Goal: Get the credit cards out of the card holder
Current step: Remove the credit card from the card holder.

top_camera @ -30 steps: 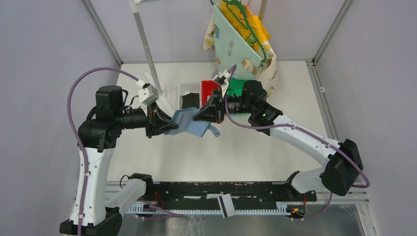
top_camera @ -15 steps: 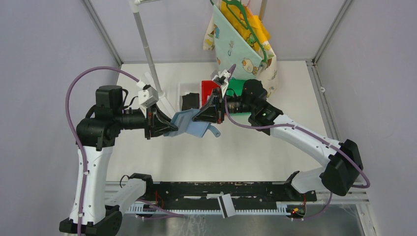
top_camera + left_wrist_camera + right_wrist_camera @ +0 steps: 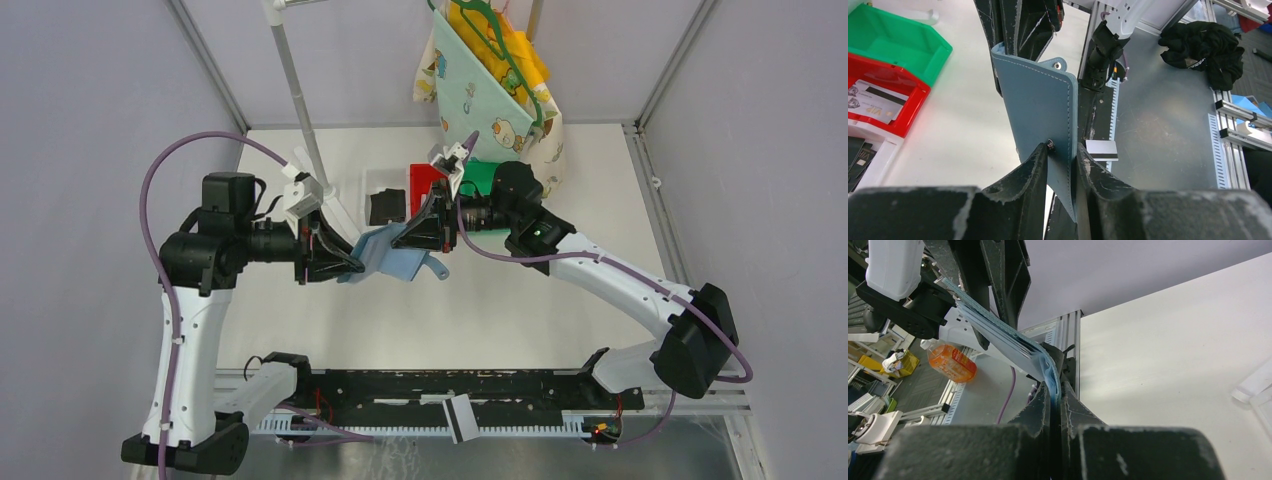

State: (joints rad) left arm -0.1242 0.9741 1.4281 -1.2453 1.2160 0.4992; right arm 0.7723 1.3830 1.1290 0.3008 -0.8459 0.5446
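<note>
The teal-blue card holder [image 3: 392, 255] hangs in the air over the table's middle, held between both grippers. My left gripper [image 3: 352, 262] is slightly open around one flap of the card holder [image 3: 1040, 102], near a snap stud. My right gripper [image 3: 408, 240] is shut on the opposite folded edge of the card holder [image 3: 1008, 337], its fingertips [image 3: 1054, 390] closed tight. One white card with a dark stripe [image 3: 878, 97] lies in the red bin [image 3: 910, 117]. Another striped card [image 3: 460, 415] lies on the front rail, also in the left wrist view [image 3: 1101, 150].
A red bin [image 3: 428, 180], a green bin [image 3: 485, 175] and a white tray [image 3: 375, 180] holding black flat pieces [image 3: 387, 206] stand behind the grippers. A white pole [image 3: 295, 80] and a hanging printed bag [image 3: 490, 90] are at the back. An orange bottle [image 3: 950, 362] sits off the table.
My left gripper has hardly moved, and the card holder is between the grippers much as before. The right arm has stayed put.
</note>
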